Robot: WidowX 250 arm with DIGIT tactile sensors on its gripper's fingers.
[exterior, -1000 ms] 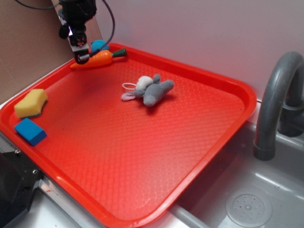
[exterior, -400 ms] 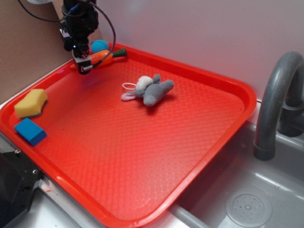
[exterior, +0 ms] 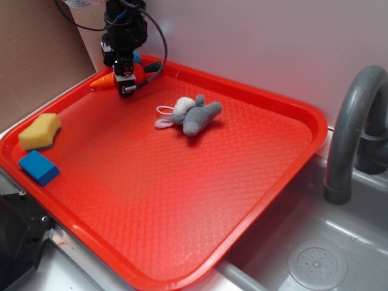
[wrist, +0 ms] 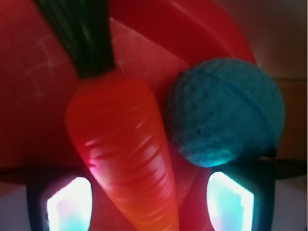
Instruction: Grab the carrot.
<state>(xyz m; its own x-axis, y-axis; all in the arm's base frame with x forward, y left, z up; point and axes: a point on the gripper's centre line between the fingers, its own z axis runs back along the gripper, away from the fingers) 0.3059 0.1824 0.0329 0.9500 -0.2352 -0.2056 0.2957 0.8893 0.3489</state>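
Wrist view: jaws apart astride the smooth orange toy carrot at the red plastic tray's far corner; closing could also catch the touching blue crocheted ball.

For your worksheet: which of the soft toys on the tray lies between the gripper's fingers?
The carrot: orange, tapered, between the fingers; the blue ball sits beside it.

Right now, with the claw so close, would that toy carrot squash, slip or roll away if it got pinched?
The carrot looks glossy and moulded, so it is probably stiff and a bit slippery. Its rounded, tapered body might squirt toward the thin end or roll. The blue ball beside it could hinder rolling that way. The gripper looks open.
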